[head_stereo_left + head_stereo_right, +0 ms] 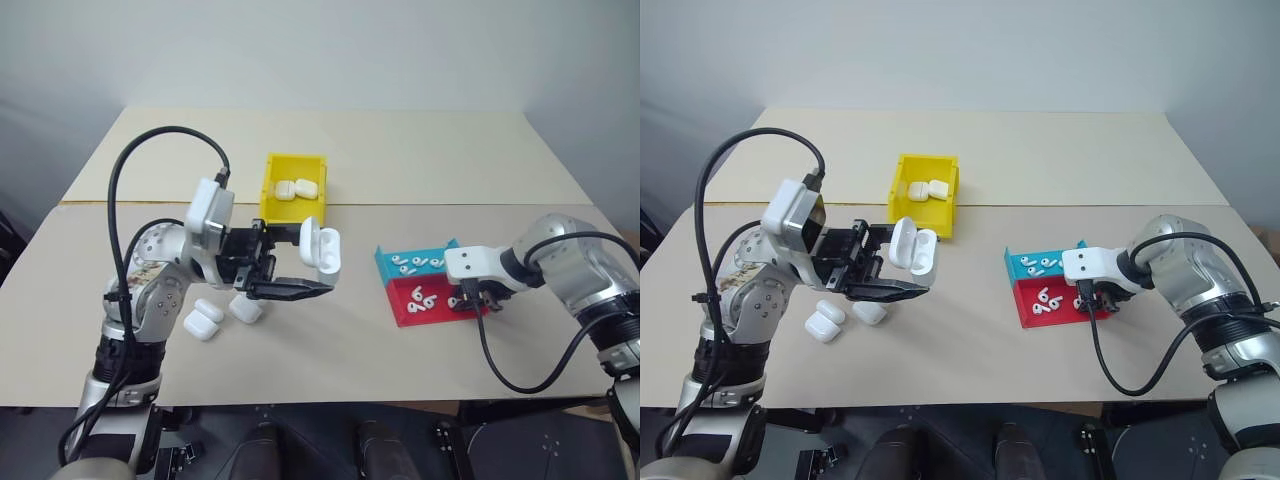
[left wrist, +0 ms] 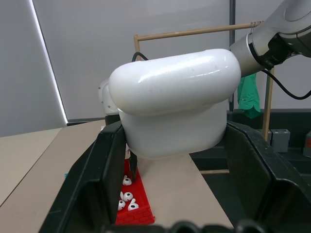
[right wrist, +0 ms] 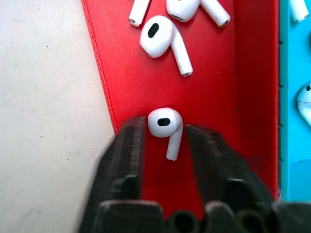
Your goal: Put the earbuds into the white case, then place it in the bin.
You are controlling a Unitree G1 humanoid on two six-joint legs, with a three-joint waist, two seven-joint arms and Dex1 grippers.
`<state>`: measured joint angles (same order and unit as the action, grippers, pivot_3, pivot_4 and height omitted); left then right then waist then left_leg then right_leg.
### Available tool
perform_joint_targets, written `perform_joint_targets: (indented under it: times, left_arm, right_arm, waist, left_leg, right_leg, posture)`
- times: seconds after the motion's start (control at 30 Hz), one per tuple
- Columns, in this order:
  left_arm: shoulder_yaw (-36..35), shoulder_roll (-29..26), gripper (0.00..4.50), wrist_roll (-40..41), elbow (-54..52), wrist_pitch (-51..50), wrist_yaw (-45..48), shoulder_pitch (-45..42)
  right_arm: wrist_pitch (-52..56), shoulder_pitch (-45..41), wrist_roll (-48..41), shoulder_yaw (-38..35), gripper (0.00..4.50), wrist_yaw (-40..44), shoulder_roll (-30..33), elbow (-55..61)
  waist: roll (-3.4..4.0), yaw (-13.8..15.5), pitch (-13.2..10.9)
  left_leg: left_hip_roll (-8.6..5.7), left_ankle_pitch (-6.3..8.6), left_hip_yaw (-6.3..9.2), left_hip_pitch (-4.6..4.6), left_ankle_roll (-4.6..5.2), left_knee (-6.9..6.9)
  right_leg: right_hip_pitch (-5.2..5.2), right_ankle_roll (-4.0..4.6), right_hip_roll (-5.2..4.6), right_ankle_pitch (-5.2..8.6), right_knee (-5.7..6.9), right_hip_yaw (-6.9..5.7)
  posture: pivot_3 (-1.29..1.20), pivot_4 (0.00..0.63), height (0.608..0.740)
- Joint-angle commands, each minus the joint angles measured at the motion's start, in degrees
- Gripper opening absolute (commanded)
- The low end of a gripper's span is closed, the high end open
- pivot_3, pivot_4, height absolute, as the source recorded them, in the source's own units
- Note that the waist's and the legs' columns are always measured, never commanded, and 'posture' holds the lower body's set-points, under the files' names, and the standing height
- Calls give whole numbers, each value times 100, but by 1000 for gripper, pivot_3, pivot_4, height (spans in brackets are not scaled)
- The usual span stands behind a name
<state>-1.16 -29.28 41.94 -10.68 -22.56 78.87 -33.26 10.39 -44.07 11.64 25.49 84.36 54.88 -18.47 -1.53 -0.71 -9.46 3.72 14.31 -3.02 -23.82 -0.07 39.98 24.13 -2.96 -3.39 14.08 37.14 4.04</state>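
The left pincer (image 1: 300,289) is shut tight on the white case (image 1: 320,246) and holds it up above the table (image 1: 420,160), out in front of the yellow bin (image 1: 266,196). The case has its lid flipped open. Two more white cases (image 1: 296,187) lie inside the bin, side by side. Two spare cases (image 1: 222,315) lie on the table under the left arm.

The right pincer (image 3: 165,133) points down into the red tray (image 3: 126,77). Its two black fingers (image 3: 127,145) are narrow, with one earbud (image 3: 166,127) between them. The earbud touches the left finger in the right wrist view, and you cannot tell if it touches the other one. It still lies on the tray floor, close to the tray's low edge by the table. More earbuds (image 3: 164,41) lie further up the same red tray.

A cyan tray (image 1: 415,262) sits just beside the red tray, on the side away from the robot. It has a few white earbuds in it too. Both trays stand on the table, well apart from the yellow bin
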Motion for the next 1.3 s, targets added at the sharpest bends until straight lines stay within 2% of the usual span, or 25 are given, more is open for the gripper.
perform_joint_targets:
  times: [0.03, 0.2, 0.33, 0.47, 0.6, 0.7, 0.83, 1.0, 1.3]
  left_arm:
    - [-58, -69, 2764, 124, -217, 0, -29, -4]
    - [-18, -69, 2764, 126, -190, -14, -51, -26]
    - [24, -49, 2764, 145, -137, -83, -71, -85]
    - [20, -23, 2764, 206, 28, -237, -122, -278]
    - [34, 69, 2764, 197, 233, -233, -98, -496]
    - [120, 248, 2764, 98, 475, -115, -71, -749]
    - [278, 412, 2764, -89, 885, 29, 114, -1108]
    - [375, 496, 2764, -209, 1122, 90, 282, -1282]
    - [453, 579, 2764, -285, 1218, 77, 363, -1447]
  right_arm:
    - [-29, 111, -2, -136, 660, 38, 17, 71]
    - [140, 206, -116, -343, 659, -18, 11, 228]
    - [882, 255, -736, -972, 659, 30, 80, 924]
    - [2295, 412, -2372, -2493, 659, -297, -165, 2332]
    - [2607, 883, -3611, -3958, 659, -1317, -986, 3470]
    - [3181, 988, -4415, -4535, 659, -2257, -1605, 4182]
    - [3489, 941, -5316, -4708, 659, -3418, -2338, 4983]
    - [3611, 850, -5973, -4458, 659, -4240, -2633, 5459]
    - [3451, 1069, -6308, -3902, 659, -4639, -2524, 5677]
  waist:
    - [0, 0, 0]
    - [0, 0, 0]
    - [1, 2, -1]
    - [1, -1, -1]
    - [0, 24, -1]
    - [0, 57, -1]
    - [1, 69, 0]
    - [2, 16, 0]
    - [2, 3, 0]
  left_leg:
    - [0, 0, 0, 0, 0, 0]
    - [0, 0, 0, 1, 0, 0]
    - [0, 0, 0, -1, 0, -2]
    - [0, 0, 2, -1, 0, -6]
    - [1, 0, 11, 0, 0, -8]
    - [-2, 0, 8, -1, 0, -8]
    - [-2, 0, 11, -1, 0, -10]
    - [-2, 0, 8, -2, 0, -13]
    - [-2, 0, 11, -3, 0, -15]
  right_leg:
    - [-1, 0, 0, 0, 0, 0]
    - [-1, 0, 0, 0, 0, 0]
    - [2, 0, 0, 0, 0, 1]
    - [4, 0, 1, 0, 1, 1]
    - [-5, 0, 2, 0, -4, -6]
    - [-5, -1, -2, -1, -2, -6]
    - [-2, 0, 1, -1, 1, -7]
    - [0, -1, 0, -1, -3, -4]
    - [0, 0, 1, 0, -3, -5]
  posture:
    - [0, 150, 740]
    - [0, 150, 740]
    - [0, 150, 740]
    - [0, 150, 740]
    - [0, 150, 740]
    - [0, 150, 740]
    - [0, 150, 740]
    - [0, 150, 740]
    - [0, 150, 740]
